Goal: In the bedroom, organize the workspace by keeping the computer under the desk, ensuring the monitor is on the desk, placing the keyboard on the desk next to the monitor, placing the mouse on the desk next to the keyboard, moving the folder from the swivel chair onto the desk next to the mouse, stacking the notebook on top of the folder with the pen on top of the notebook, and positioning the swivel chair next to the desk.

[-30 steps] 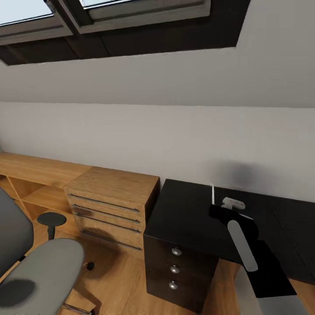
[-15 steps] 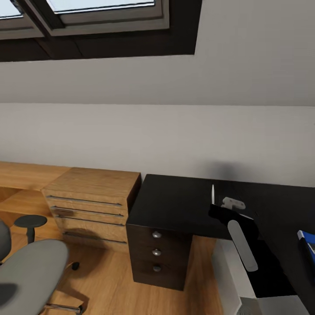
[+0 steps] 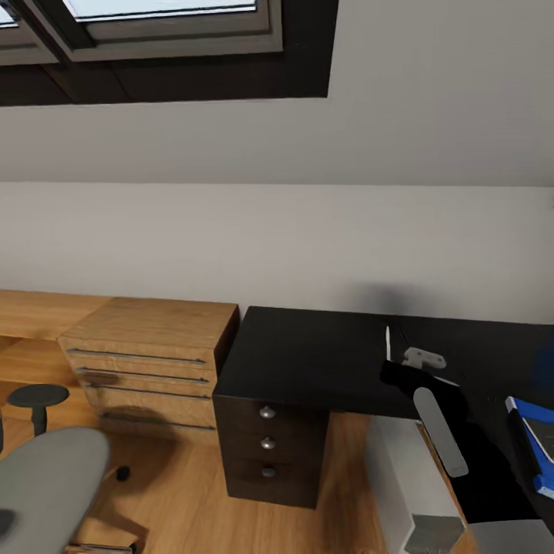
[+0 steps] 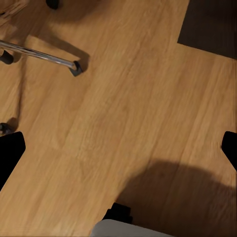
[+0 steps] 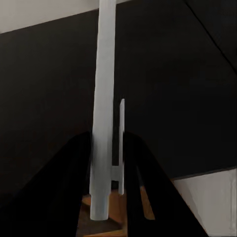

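My right gripper [image 3: 390, 365] hovers over the black desk [image 3: 308, 350], shut on the pen [image 3: 388, 341], a thin white stick that stands upright. In the right wrist view the pen [image 5: 105, 98] is clamped between the two black fingers of that gripper [image 5: 106, 150], above the desk top [image 5: 44, 89]. The blue folder [image 3: 522, 419] lies on the desk at the far right edge, with the grey notebook [image 3: 545, 440] on it, both cut off. The swivel chair [image 3: 42, 485] stands at the lower left. My left gripper [image 4: 118, 148] hangs open over the wood floor.
A light wooden drawer cabinet [image 3: 146, 346] adjoins the desk's left end. Black drawers [image 3: 267, 444] sit under the desk top, with the white computer to their right. The chair's chrome spoke [image 4: 39, 53] and a castor [image 4: 76, 68] lie near my left gripper.
The head view has swung to the right, so the chair and cabinet slid left and more of the blue folder came in. My right gripper still holds the pen and has drifted slightly towards the folder.
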Robot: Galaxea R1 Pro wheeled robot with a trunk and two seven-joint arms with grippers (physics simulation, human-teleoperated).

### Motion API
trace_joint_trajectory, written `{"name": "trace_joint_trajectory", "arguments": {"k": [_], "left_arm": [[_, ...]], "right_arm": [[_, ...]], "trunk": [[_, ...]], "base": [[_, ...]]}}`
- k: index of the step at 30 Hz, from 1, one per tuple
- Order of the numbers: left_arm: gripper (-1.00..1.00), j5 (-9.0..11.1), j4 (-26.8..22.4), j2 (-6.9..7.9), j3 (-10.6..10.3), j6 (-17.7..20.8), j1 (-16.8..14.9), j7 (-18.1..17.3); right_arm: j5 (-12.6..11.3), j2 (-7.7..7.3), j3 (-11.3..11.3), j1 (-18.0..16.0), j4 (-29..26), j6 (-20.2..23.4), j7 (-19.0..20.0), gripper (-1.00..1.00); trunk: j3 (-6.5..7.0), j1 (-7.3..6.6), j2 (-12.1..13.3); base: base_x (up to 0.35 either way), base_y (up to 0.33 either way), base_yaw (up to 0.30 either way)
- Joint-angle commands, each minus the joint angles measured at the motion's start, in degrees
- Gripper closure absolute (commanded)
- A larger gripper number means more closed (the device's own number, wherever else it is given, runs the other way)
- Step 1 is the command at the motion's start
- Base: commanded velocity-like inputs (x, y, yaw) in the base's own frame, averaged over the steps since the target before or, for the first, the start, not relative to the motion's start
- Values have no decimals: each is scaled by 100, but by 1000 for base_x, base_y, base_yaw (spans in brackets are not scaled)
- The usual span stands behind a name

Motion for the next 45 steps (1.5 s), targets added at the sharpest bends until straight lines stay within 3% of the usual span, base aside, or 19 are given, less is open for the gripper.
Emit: {"name": "trace_joint_trajectory", "arguments": {"k": [1,10,16,24,33,35,38,45], "left_arm": [[-100,32,-16,2,-10,26,3,35],[-100,32,-16,1,-10,26,-1,35],[-100,32,-16,1,-10,26,-2,35],[-100,32,-9,1,-10,26,2,35],[-100,32,-3,1,-10,26,0,35],[-100,35,-5,1,-10,26,-1,35],[-100,40,-6,1,-10,26,-2,42],[-100,32,-7,1,-8,26,-1,59]], "right_arm": [[-81,-121,11,-6,5,8,-51,100],[-212,-598,-33,-6,92,79,-6,100],[-226,-781,-55,-9,279,98,160,100],[-216,-1141,-117,-14,505,102,443,100],[-106,-1260,-348,-14,633,66,498,100],[-17,-1266,-364,-14,645,50,496,100],[404,-1265,-391,-14,684,-91,499,100],[595,-1242,-343,-14,751,-199,500,100]], "trunk": [[-4,1,-4],[9,1,-4],[20,1,-4],[36,1,-4],[54,1,-4],[58,1,-4],[63,1,-4],[66,1,-4]], "base": [[0,0,-268],[0,0,-283],[0,0,-290],[0,0,-290],[0,0,-291],[0,0,-290],[0,0,-267],[0,0,-67]]}}
